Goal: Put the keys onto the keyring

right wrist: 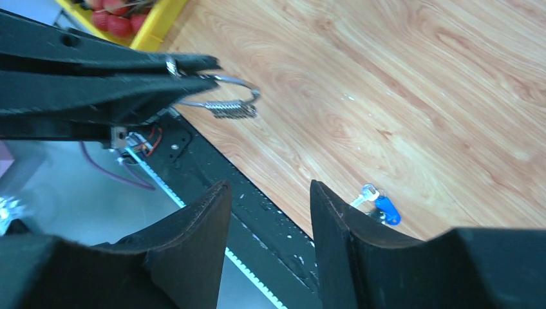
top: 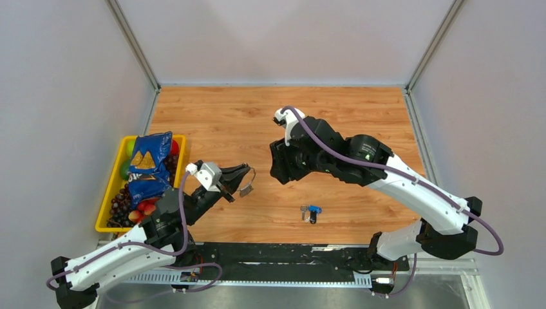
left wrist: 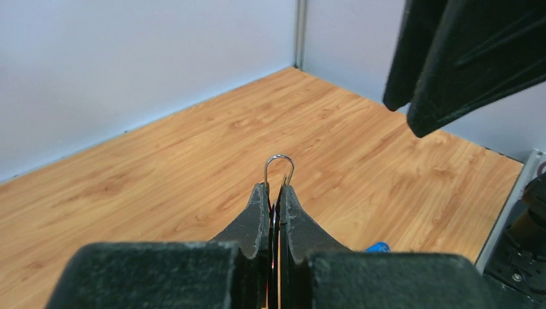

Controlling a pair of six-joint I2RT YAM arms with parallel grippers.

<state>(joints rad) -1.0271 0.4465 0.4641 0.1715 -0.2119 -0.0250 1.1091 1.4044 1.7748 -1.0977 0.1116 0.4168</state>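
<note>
Loose on the bench [top: 360,116] at six o'clock: keys [top: 310,212]. At eight, left pincer [left wrist: 275,193] clamped on keyring [right wrist: 230,109], raised. Mid-bench, right pincer [right wrist: 269,188] apart, empty. Could shove small keys away, or slip grasping flat metal.

In the left wrist view the keyring [left wrist: 279,156] is showing only a short loop of wire. The rest is sitting hidden between the pressed-together fingers [left wrist: 261,215] of the left gripper [left wrist: 275,190]. From above, whatever is dangling from the keyring is appearing too small to count. In the right wrist view the keys [right wrist: 381,206] beyond the keyring are being partly covered by the right gripper [right wrist: 270,187]. The yellow bin [right wrist: 154,32] past the keyring is being cut off at the top edge.
</note>
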